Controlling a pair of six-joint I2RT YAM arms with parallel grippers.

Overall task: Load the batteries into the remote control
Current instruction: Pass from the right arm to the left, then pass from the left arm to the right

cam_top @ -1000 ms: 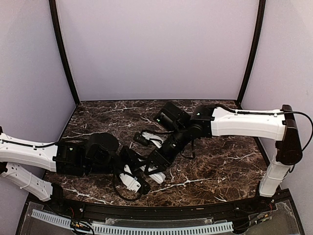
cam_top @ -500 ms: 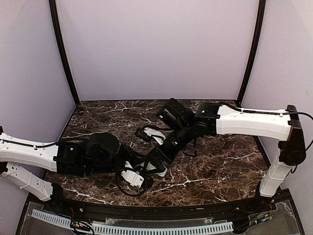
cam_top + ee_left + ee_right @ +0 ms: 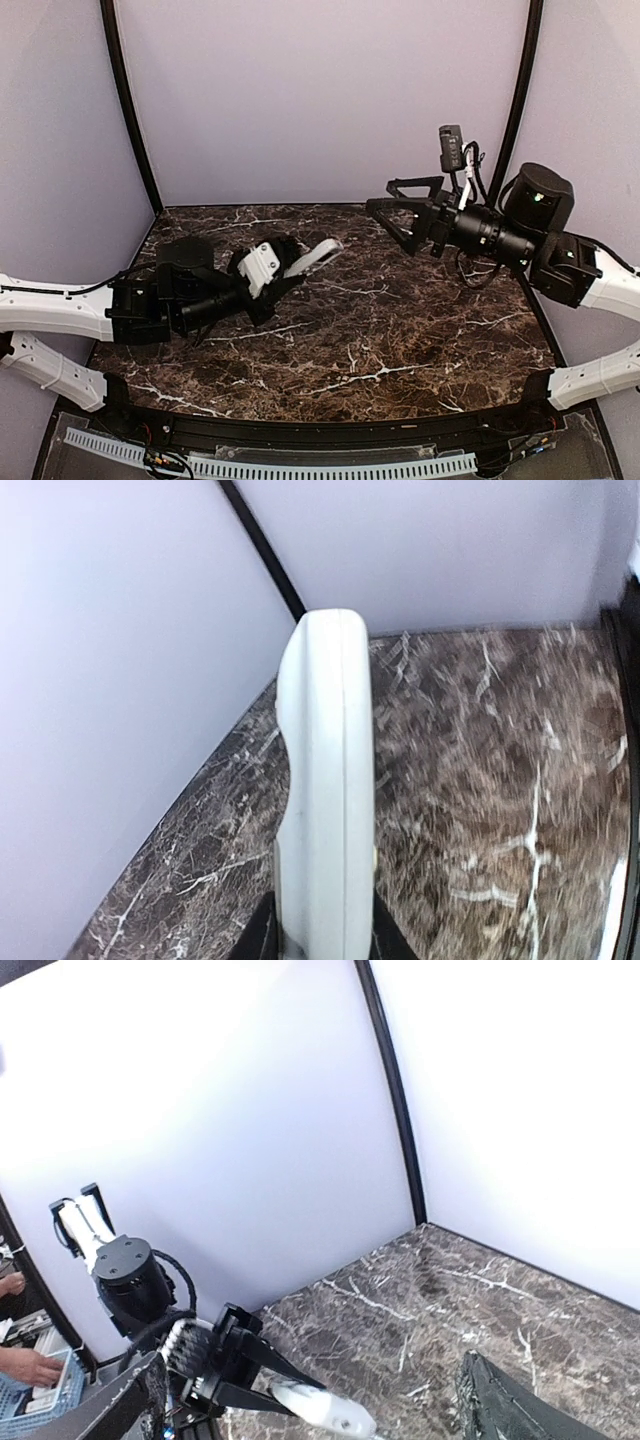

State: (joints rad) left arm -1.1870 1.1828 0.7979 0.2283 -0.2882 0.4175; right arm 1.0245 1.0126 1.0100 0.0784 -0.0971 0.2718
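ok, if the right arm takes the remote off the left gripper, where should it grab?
Probably its free end: the remote control juts past the left gripper, tilted up toward the open right gripper. Come from the right, jaws spanning its thin side.

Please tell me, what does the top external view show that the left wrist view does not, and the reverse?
Only the top external view shows the right fingers, spread open, holding nothing, raised above the far right part of the marble table. Only the left wrist view shows the remote control close up and edge-on, with a seam running along its narrow side. Both views show the left fingers gripping the remote control clear of the table, and the pale wall behind.
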